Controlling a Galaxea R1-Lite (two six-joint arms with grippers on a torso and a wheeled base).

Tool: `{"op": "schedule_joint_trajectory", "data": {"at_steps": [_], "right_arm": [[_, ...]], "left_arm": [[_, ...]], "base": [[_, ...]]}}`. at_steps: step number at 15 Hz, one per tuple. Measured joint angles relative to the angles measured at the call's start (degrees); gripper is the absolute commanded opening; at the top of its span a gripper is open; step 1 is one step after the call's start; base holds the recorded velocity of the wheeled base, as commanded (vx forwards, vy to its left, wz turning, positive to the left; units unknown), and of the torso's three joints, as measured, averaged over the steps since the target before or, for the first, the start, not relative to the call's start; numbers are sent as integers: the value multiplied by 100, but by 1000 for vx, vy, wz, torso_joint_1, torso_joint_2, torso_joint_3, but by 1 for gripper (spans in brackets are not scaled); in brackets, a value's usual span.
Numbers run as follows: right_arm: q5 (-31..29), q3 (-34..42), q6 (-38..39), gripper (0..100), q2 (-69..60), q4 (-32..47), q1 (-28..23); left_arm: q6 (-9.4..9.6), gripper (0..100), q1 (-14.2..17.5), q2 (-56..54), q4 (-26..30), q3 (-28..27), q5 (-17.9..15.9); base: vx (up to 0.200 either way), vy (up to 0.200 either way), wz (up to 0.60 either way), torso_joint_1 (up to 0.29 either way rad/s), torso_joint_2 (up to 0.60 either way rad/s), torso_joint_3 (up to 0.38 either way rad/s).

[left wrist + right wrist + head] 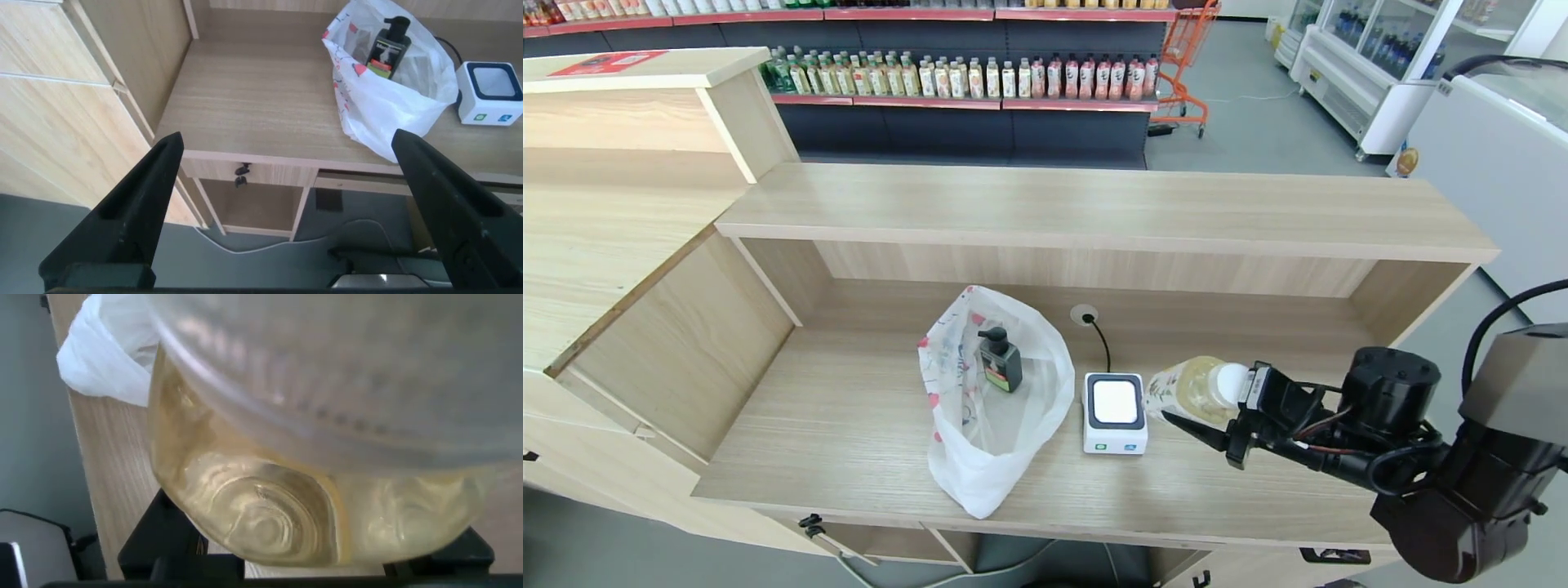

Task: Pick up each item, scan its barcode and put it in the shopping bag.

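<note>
My right gripper (1213,407) is shut on a clear bottle of yellowish drink (1188,388) with a white cap. It holds the bottle on its side just right of the white scanner (1115,412), above the counter. In the right wrist view the bottle (327,457) is very close, with dark fingers (159,543) under it. The white shopping bag (988,425) lies open left of the scanner with a dark pump bottle (1001,363) inside. My left gripper (294,212) hangs open in front of the counter's front edge, well away from the shopping bag (392,98).
The wooden counter (849,441) has a raised shelf behind and a side wall on the left. A black cable (1101,343) runs from the scanner to a hole at the back. Bare counter lies left of the bag.
</note>
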Motion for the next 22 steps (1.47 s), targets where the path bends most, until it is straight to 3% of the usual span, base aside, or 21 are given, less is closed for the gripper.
{"op": "schedule_joint_trajectory", "data": {"at_steps": [15, 22], "right_arm": [[1891, -1547, -444, 0, 1170, -5, -271], [2138, -1842, -673, 0, 1723, 0, -308]], "left_arm": [[-9, 100, 0, 0, 2, -2, 0], [-9, 100, 0, 0, 2, 0, 0]], "base": [[0, 0, 0, 0, 0, 0], [0, 0, 0, 0, 0, 0]]}}
